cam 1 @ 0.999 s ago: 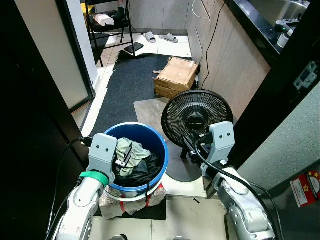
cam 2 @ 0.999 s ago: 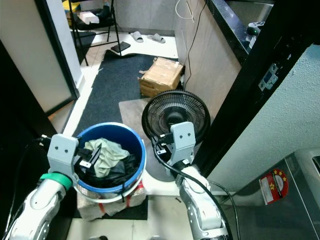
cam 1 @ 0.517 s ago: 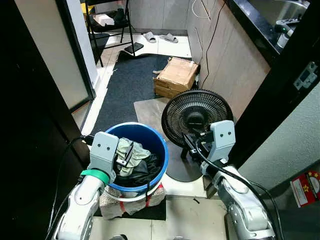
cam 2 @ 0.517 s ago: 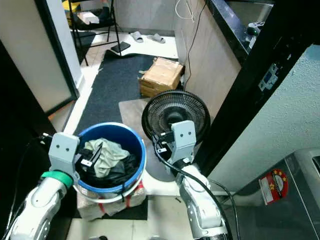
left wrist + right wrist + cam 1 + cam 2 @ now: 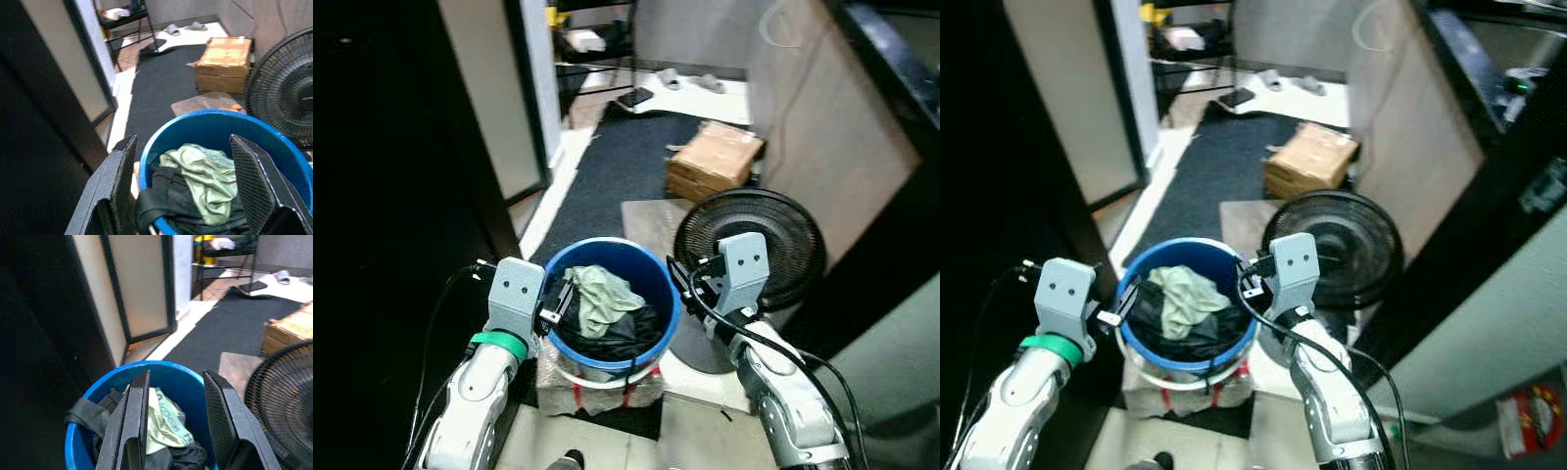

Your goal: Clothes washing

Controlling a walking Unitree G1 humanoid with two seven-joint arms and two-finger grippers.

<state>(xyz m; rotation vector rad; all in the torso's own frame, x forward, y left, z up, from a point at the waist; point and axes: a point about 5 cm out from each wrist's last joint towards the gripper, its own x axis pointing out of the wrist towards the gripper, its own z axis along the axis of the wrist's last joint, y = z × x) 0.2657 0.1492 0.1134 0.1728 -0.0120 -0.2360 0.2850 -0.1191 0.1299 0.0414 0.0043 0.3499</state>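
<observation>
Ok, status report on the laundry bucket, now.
Left tool and right tool open, flanking the blue bucket. Green garment on dark clothes inside, ungrasped. Black fan close beside right arm.

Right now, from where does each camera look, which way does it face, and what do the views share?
Head eyes: forward and down at the blue bucket, fan; both arms show.
Left wrist: along the open left gripper into the bucket.
Right wrist: along the open right gripper, same bucket.
Shared: bucket, pale green garment.

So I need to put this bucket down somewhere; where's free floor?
Free: the dark mat between the doorway wall and the cardboard box. Crowded: around the blue bucket, flanked by both tools, with the black fan right beside it.
</observation>
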